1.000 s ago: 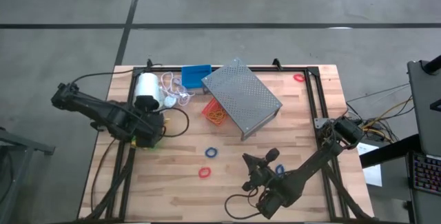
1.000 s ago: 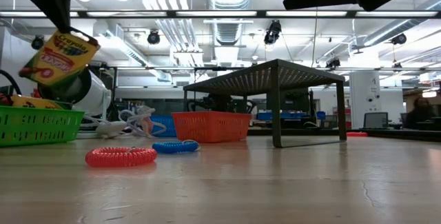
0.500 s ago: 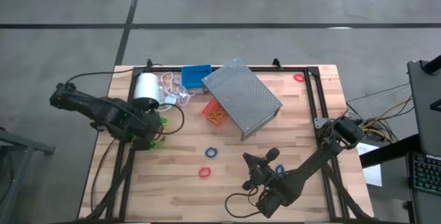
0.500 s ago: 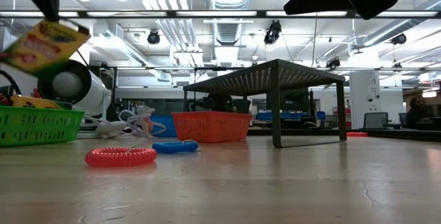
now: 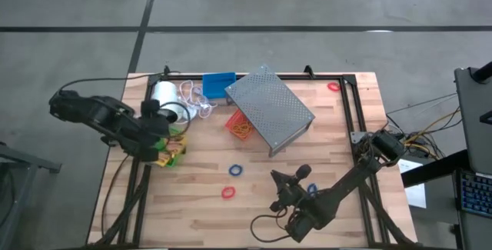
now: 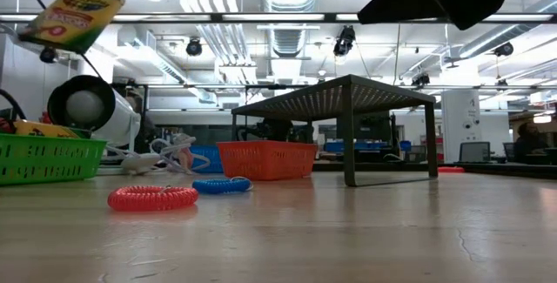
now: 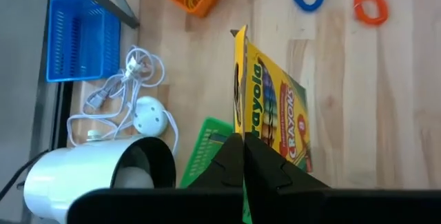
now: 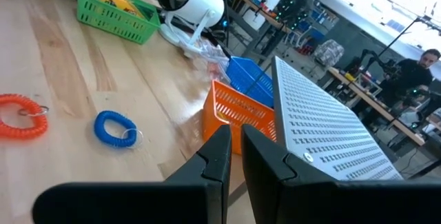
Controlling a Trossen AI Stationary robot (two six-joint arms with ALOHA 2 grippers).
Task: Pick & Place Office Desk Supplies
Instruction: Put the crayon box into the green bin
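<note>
Above the green bin (image 7: pixel 207 156), the left gripper (image 7: pixel 242 156) is clamped on a crayon box (image 7: pixel 272 110). Beside that bin is the white lamp (image 5: pixel 164 96). Far from it, the right gripper (image 8: pixel 233 156) hovers, fingers nearly together, empty.

Left claw (image 7: pixel 242 156) clamped, raised.

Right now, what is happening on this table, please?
The left gripper is shut on a yellow-and-green crayon box, holding it in the air above the small green plastic bin, which already has a yellow item inside. The right gripper waits over the table's near side, holding nothing. A red coiled band and a blue one lie on the wood.
</note>
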